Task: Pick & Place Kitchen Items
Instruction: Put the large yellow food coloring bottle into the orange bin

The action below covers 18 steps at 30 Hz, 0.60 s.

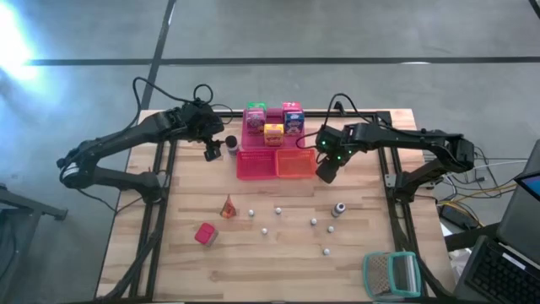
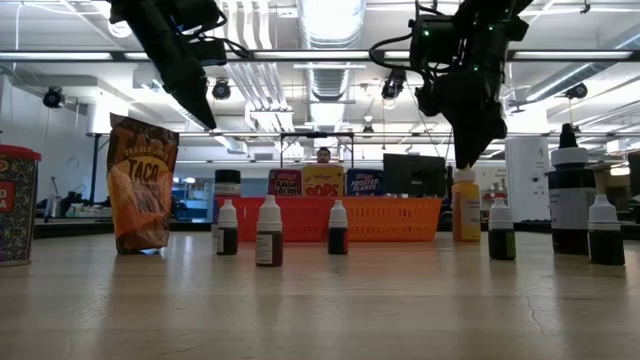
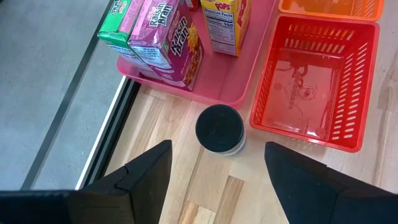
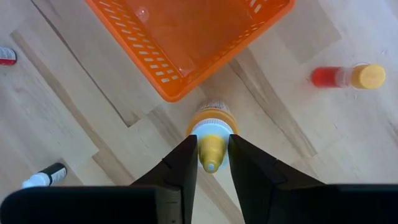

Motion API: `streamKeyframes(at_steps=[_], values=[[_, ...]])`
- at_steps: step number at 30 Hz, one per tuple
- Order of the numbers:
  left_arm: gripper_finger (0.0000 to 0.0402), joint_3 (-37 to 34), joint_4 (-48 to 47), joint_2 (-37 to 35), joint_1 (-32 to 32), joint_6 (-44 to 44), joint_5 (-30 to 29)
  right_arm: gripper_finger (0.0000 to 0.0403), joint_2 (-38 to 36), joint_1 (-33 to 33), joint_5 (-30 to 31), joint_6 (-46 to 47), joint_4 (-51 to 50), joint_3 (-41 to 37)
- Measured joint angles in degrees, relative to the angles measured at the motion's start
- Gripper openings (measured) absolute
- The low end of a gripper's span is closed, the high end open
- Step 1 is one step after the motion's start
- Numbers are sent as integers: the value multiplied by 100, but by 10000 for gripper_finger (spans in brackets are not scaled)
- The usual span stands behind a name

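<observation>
Left hand [image 3: 214, 177] hovers near the tabletop's far-left area, fingers spread wide, nothing held. Ahead of it: a black-lidded jar [image 3: 219, 129], upright on the tabletop [image 1: 169, 245], just beside the near edge of the pink tray [image 3: 230, 93] and the red basket [image 3: 311, 81]. The gap looks wider than the lid, so I'd reach forward and down, centre on the jar, then close. Watch the basket-side finger: little room between jar and basket wall.

Cartons in the pink tray: green carton [image 3: 119, 28], pink carton [image 3: 168, 40], yellow carton [image 3: 227, 25], all upright, the yellow one nearer than the others.

Near half of the tabletop carries a red tin [image 1: 205, 234], a taco bag [image 2: 141, 182] and small dropper bottles [image 2: 268, 231], well apart from both hands.

Right hand [image 4: 212, 163] sits just off the orange basket's [image 4: 186, 37] near corner, right of centre. Fingers are narrowed around the yellow cap of an upright orange bottle [image 4: 212, 127], pads close to or touching the cap; I can't tell if the grip is firm. Cap is narrow and tapered, so slip risk. Judgement: close fully, lift vertically to clear the rim, then move over the basket. A red bottle [image 4: 345, 76] with a yellow cap stands upright nearby, clear of the lift path.
</observation>
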Motion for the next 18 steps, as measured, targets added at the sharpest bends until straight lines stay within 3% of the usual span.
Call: streamKeyframes(at_steps=[8, 18], values=[[262, 2, 0, 0, 0, 0, 0, 101, -13, 0, 3, -3, 62, -52], [262, 2, 0, 0, -1, 0, 0, 38, -21, -4, -119, -40, 53, -52]])
